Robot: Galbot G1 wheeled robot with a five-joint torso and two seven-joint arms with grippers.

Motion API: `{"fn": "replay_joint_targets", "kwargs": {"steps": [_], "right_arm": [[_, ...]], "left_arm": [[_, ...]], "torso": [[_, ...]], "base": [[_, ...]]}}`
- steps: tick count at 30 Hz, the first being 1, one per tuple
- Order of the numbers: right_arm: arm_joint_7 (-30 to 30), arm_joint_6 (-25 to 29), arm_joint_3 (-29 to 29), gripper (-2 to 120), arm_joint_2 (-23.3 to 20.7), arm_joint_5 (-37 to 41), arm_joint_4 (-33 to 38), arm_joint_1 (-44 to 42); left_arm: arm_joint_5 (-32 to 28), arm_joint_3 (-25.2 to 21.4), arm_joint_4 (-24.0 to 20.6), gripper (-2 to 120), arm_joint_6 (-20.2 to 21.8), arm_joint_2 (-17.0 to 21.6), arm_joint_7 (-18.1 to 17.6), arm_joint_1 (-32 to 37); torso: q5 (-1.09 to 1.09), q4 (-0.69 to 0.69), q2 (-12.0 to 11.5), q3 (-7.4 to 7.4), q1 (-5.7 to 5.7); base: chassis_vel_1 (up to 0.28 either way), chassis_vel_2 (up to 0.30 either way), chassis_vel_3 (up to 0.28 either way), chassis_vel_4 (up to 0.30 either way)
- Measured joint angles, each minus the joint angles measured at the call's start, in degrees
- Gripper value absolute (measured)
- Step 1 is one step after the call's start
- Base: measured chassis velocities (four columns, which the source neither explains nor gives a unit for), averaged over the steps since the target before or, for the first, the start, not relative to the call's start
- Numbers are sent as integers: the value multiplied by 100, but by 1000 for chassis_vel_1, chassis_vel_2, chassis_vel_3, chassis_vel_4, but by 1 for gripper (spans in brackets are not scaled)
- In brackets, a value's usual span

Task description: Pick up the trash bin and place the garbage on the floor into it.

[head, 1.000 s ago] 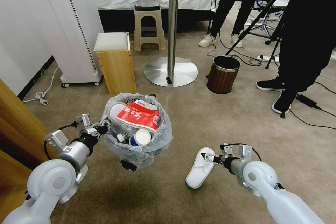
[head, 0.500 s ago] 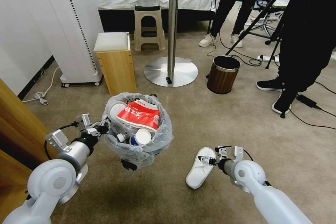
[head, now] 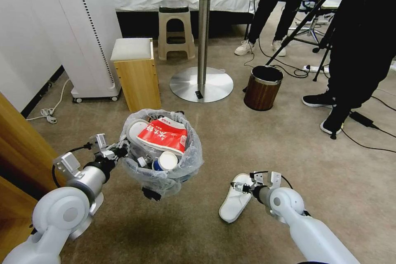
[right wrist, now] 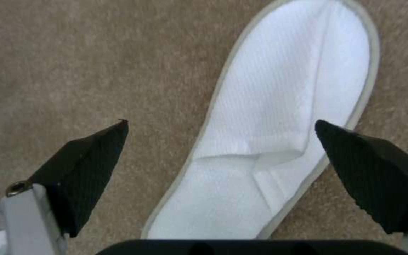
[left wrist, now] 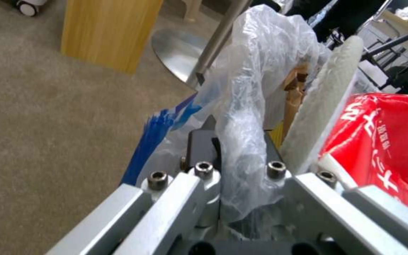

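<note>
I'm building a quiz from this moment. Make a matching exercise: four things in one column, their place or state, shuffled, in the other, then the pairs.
Things
1. slipper
2. trash bin
3. right hand
4. wooden bin

Places or states
A. held up off the floor by the left hand clamped on its bagged rim
B. standing on the carpet beside the table's round base
C. lying flat on the carpet
D. open, fingers either side of the slipper

Pairs: 1-C, 2-A, 3-D, 4-B
</note>
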Motion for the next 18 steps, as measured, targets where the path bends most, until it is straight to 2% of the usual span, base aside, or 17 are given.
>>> {"fn": "replay_joint_targets", "kwargs": {"steps": [6,13,15,18], "right_arm": [[-103,33,7,100,195,-186,-321,89],[-163,78,13,99,211,-276,-422,136],[-173,87,14,96,214,-283,-423,139],[-209,115,12,82,229,-336,-434,147]], "left_arm": [[-1,-3,-1,3,-1,16,3,19],[-5,-11,-2,3,-3,30,5,11],[-5,-11,-2,3,-4,30,6,9],[-3,-6,16,3,-9,30,16,-4]], "torso": [[0,1,0,0,0],[0,1,0,0,0],[0,1,0,0,0],[0,1,0,0,0]], "base": [[0,0,0,0],[0,0,0,0],[0,0,0,0],[0,0,0,0]]}}
